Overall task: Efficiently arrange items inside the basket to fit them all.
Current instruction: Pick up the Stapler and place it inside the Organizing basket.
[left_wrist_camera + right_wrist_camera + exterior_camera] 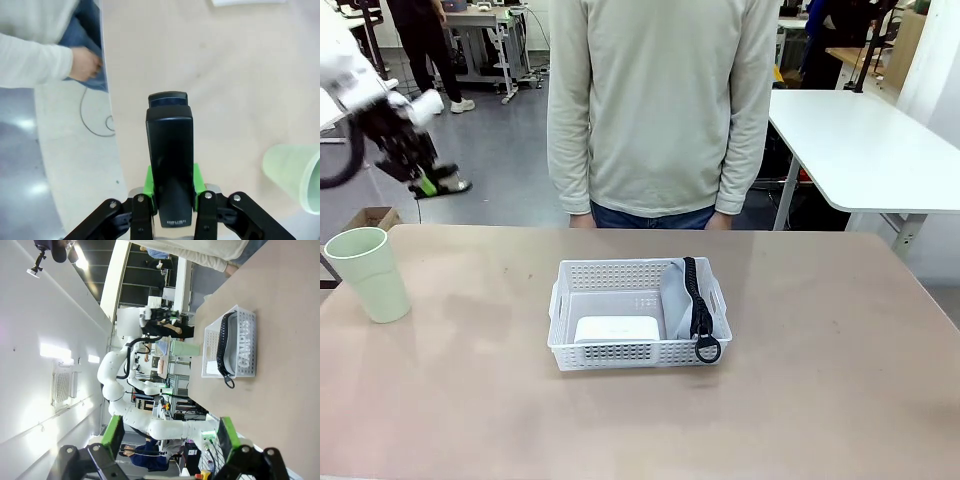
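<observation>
While the white basket point(620, 353) sits at mid-table point(820, 400), it holds the white box point(616, 330) against its front wall and the grey pouch point(674, 298) along its right side, black strap reaching the front rim. The pale green cup point(370, 272) stands upright near the left edge, well apart. The left gripper point(172, 180), raised at far left, pinches the black stapler point(169, 150). The right gripper point(171, 434) stands spread, holding nothing.

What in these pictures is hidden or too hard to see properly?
Front view: the white box sits low; the basket wall hides its front side.
Left wrist view: the picture edge cuts off the green cup.
Front view: the left gripper is far off; the black stapler it holds is too small to recognise.
</observation>
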Robot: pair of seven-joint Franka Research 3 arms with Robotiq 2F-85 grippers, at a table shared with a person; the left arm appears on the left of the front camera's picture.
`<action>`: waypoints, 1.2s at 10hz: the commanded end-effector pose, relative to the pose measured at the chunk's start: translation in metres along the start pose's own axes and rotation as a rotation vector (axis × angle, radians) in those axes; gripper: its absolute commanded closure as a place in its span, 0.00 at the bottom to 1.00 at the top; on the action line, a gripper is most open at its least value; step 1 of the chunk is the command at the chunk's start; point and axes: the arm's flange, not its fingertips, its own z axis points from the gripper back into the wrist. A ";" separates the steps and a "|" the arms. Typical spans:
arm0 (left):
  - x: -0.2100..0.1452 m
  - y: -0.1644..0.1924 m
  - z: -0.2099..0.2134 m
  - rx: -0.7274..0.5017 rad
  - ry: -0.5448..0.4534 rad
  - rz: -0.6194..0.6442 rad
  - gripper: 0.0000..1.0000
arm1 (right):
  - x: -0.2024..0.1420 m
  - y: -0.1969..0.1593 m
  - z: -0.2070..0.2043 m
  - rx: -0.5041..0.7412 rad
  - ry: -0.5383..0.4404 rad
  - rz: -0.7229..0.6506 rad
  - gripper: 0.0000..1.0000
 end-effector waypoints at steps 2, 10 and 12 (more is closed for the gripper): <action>0.005 -0.096 0.063 0.084 -0.083 -0.022 1.00 | 0.000 0.006 -0.001 0.020 -0.012 -0.012 0.00; -0.011 -0.165 0.102 0.198 -0.088 -0.062 1.00 | 0.000 0.006 -0.001 0.020 -0.012 -0.012 0.00; 0.010 -0.173 0.081 0.232 -0.090 0.065 0.68 | 0.000 0.006 -0.001 0.020 -0.012 -0.012 0.00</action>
